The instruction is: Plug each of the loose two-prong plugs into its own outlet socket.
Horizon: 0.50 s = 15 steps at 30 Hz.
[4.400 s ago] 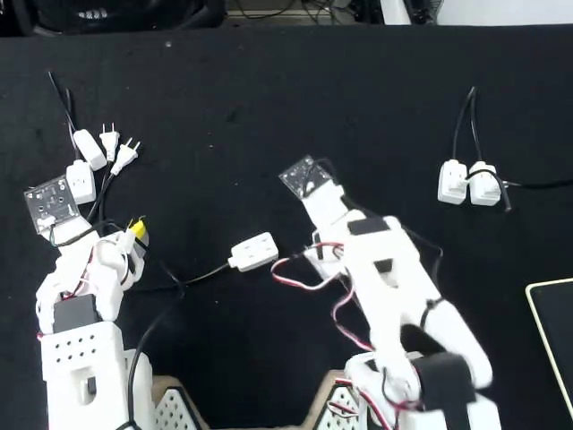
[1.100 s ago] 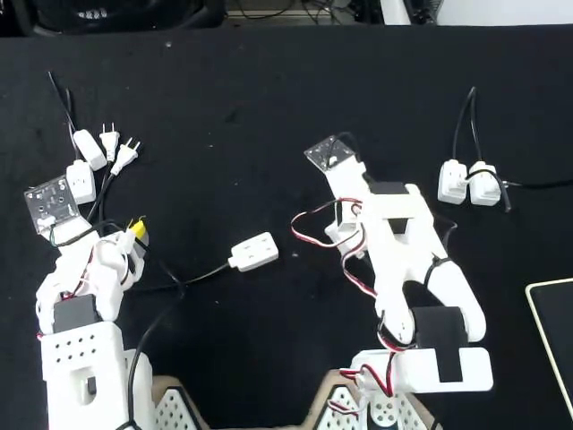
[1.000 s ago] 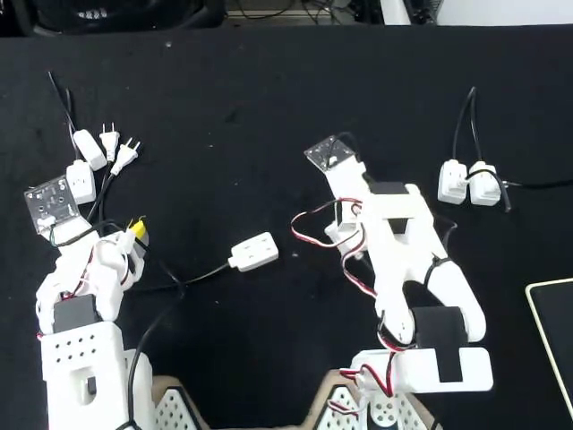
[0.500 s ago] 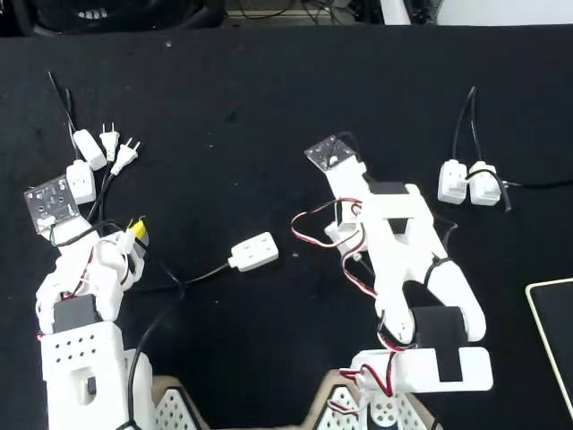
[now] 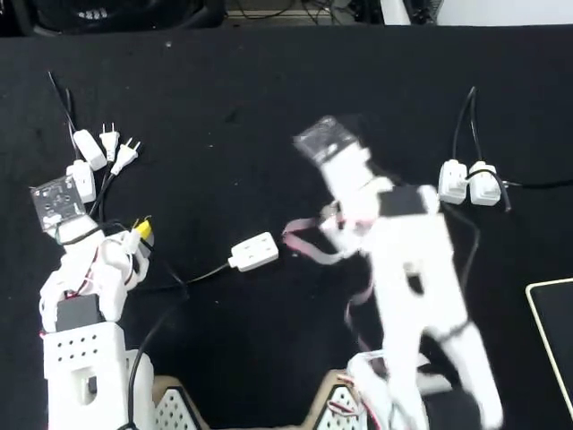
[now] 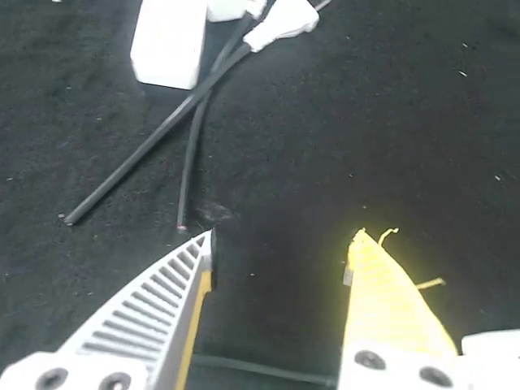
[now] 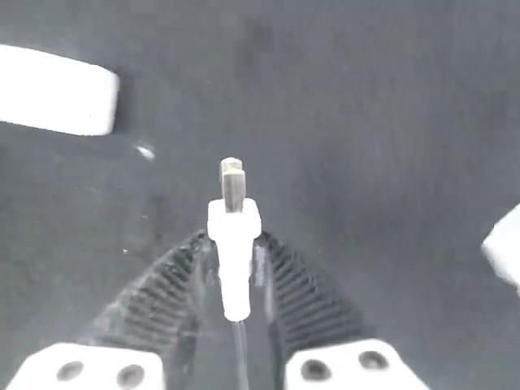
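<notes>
My right gripper (image 7: 233, 244) is shut on a white two-prong plug (image 7: 232, 236), with the metal prongs sticking out past the fingertips above the black mat. A white outlet block (image 7: 53, 101) lies off to one side of it. In the high view the right arm (image 5: 407, 260) stretches over the middle of the table, between a cabled outlet block (image 5: 253, 251) and two outlet blocks (image 5: 468, 183) at the right. My left gripper (image 6: 280, 240) stands open over bare mat, with an outlet block (image 6: 171, 41), a white plug (image 6: 284, 20) and black cables (image 6: 154, 142) beyond it. Two loose plugs (image 5: 118, 148) lie at the far left.
The left arm (image 5: 85, 278) stands at the front left, next to two more outlet blocks (image 5: 85, 161) and their cables. A flat object with a light rim (image 5: 553, 340) lies at the right edge. A white shape (image 7: 508, 244) shows at the edge of the right wrist view.
The right arm has swung farther from the front edge and is blurred in motion. The left arm's wrist has shifted slightly. The outlet blocks and loose plugs have stayed put.
</notes>
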Available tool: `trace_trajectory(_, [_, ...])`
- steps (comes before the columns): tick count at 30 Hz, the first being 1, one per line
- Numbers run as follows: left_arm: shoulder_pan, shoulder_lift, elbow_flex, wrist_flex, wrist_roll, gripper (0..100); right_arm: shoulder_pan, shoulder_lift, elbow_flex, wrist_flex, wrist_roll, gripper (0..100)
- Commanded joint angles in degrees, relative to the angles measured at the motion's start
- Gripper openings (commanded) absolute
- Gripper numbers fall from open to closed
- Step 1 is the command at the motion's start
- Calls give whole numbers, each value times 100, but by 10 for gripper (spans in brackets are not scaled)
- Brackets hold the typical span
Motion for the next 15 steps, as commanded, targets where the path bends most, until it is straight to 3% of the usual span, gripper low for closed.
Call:
trace_trajectory(1, [400,-62,-321,9,53,266,-1538,-1297,1508,-1284,-422,11])
trace_trajectory(8, [1042,-62,-312,18,79,266,-3130,-1543,3618,-4413,-1521,11])
trace_trajectory(12, [1578,-62,-312,-18,88,266,-3481,-1516,3916,-4949,-1670,11])
trace_trajectory(15, [1921,-62,-312,-18,88,266,-3552,-1525,4057,-5204,-2242,11])
